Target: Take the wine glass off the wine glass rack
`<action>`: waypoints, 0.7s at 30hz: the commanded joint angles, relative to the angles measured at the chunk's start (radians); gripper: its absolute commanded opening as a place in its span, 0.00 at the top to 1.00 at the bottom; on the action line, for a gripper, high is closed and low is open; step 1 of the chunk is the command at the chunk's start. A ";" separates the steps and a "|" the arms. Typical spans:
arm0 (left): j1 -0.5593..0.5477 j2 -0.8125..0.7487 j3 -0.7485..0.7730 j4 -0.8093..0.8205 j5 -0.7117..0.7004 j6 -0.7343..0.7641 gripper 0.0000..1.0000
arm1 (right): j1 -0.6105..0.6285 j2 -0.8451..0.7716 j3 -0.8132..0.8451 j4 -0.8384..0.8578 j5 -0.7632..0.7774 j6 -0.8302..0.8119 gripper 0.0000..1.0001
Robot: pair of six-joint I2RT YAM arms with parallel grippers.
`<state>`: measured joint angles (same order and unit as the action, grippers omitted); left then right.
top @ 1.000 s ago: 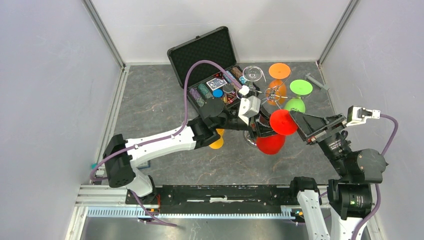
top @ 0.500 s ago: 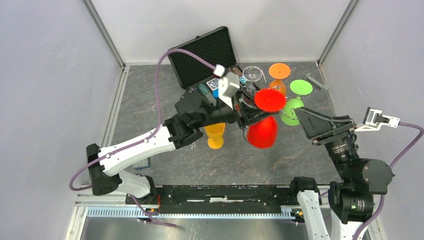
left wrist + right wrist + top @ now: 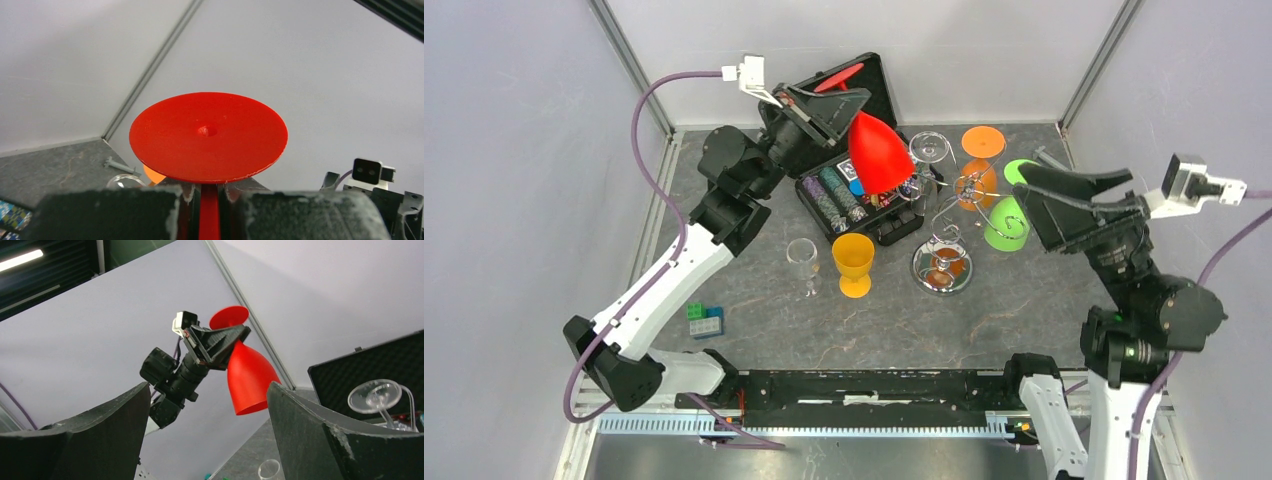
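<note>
My left gripper (image 3: 844,100) is shut on the stem of a red wine glass (image 3: 879,155) and holds it upside down, high above the black case, clear of the rack. In the left wrist view the red foot disc (image 3: 208,136) sits just past my fingers (image 3: 110,215). The chrome wine glass rack (image 3: 941,268) stands at centre right. An orange glass (image 3: 979,142), a green glass (image 3: 1009,222) and a clear glass (image 3: 929,148) hang on it. My right gripper (image 3: 1039,195) is open and empty, raised to the right of the rack. Its view shows the red glass (image 3: 247,377).
An open black chip case (image 3: 844,110) lies at the back. A yellow goblet (image 3: 854,263) and a clear wine glass stand left of the rack. Small toy bricks (image 3: 704,320) lie front left. A grey bolt (image 3: 1056,160) lies back right.
My left arm has lifted the red glass off the rack and swung it up, back and left over the case. My right arm has risen slightly.
</note>
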<state>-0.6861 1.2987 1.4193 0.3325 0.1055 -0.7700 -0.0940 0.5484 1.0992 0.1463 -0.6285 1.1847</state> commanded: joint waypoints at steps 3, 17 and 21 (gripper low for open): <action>0.132 -0.075 -0.030 0.023 -0.067 -0.151 0.98 | -0.007 0.213 0.089 0.291 -0.077 0.051 0.10; 0.310 -0.100 -0.111 0.119 -0.094 -0.342 0.98 | 0.604 0.639 0.397 0.040 0.213 -0.379 0.17; 0.327 -0.135 -0.141 0.124 -0.102 -0.390 0.98 | 0.756 0.692 0.402 0.004 0.368 -0.460 0.22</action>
<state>-0.3752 1.2198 1.2976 0.3809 0.0261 -1.0706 0.5549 1.2129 1.4513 0.1970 -0.4492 0.8734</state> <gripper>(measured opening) 0.109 0.803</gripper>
